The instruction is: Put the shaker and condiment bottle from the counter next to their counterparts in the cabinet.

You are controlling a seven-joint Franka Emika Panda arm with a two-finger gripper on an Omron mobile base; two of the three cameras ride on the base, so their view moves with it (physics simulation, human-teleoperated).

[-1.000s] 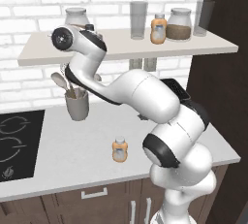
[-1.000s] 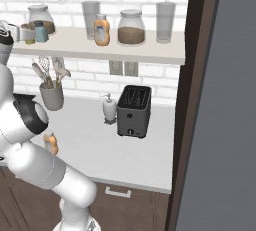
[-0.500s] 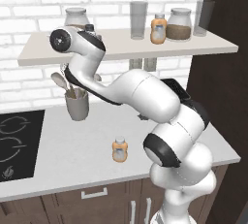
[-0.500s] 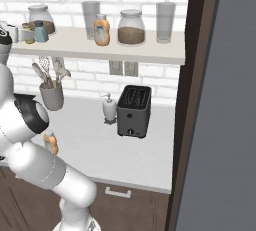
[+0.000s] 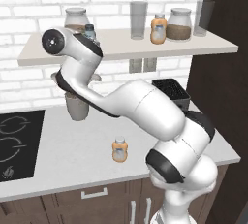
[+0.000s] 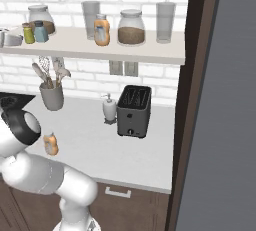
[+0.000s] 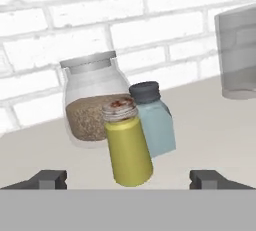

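black toaster [image 6: 133, 111], utensil holder [image 6: 52, 95]

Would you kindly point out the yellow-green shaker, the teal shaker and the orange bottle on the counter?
yellow-green shaker [image 7: 128, 150], hand view, body.
teal shaker [image 7: 156, 125], hand view, body.
orange bottle [image 5: 119, 151], left base view, label.

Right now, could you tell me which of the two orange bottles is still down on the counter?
The condiment bottle near the counter's front edge; its twin stands on the cabinet between glass and jar.
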